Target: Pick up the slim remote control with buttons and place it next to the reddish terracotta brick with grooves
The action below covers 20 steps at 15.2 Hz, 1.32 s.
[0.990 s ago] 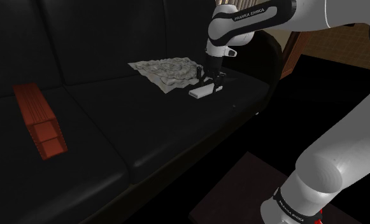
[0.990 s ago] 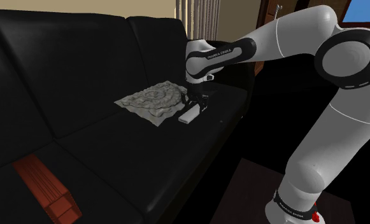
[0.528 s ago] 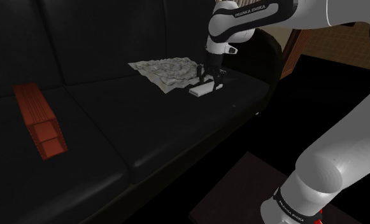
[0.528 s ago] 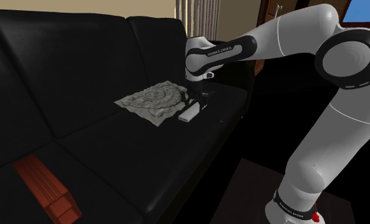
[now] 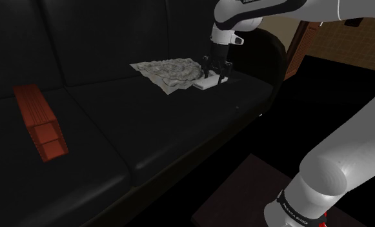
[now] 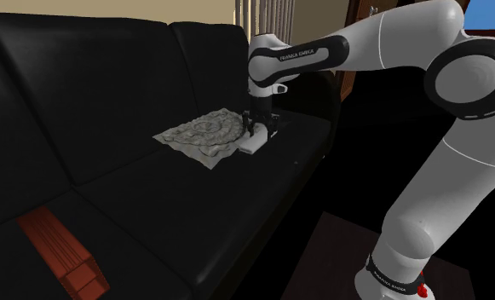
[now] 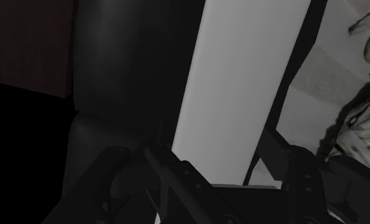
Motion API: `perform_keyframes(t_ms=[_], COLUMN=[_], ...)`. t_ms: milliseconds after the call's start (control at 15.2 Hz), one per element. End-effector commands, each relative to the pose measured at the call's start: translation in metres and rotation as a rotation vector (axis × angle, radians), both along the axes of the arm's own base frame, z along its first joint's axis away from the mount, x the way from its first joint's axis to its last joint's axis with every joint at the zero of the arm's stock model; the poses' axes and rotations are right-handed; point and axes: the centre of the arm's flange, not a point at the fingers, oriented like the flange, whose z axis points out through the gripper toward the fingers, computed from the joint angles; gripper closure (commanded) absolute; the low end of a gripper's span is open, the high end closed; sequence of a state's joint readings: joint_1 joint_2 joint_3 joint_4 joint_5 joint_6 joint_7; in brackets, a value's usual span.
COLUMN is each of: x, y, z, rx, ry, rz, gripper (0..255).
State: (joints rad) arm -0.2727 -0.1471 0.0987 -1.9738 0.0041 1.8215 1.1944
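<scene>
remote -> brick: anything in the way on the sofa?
Only the crumpled cloth, lying flat beside the remote on the brick side; its corner about meets the straight path. Past it, bare sofa cushion.

On the sofa (image 5: 147, 129) seat, the brick (image 5: 40, 122) lies at the shoulder view's left end, well apart from everything else. The cloth (image 5: 166, 69) lies on the seat toward that view's right end, near the back of the cushion. The remote control (image 5: 206, 82) is just beside the cloth's edge, on the side away from the brick. It is clasped between the fingers of the gripper (image 5: 216, 78), which reaches down from above. In the second exterior view the brick lies at the lower left, with the cloth and remote control farther back.
</scene>
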Motion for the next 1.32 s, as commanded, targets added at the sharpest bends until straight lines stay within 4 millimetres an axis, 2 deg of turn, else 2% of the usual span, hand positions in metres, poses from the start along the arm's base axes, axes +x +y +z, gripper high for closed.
perform_keyframes(t_ms=[0,1254], x=[0.000,0.000], y=[0.000,0.000], z=[0.011,0.112], rx=[0.000,0.000], ry=[0.000,0.000], rz=[0.000,0.000], gripper=[255,255])
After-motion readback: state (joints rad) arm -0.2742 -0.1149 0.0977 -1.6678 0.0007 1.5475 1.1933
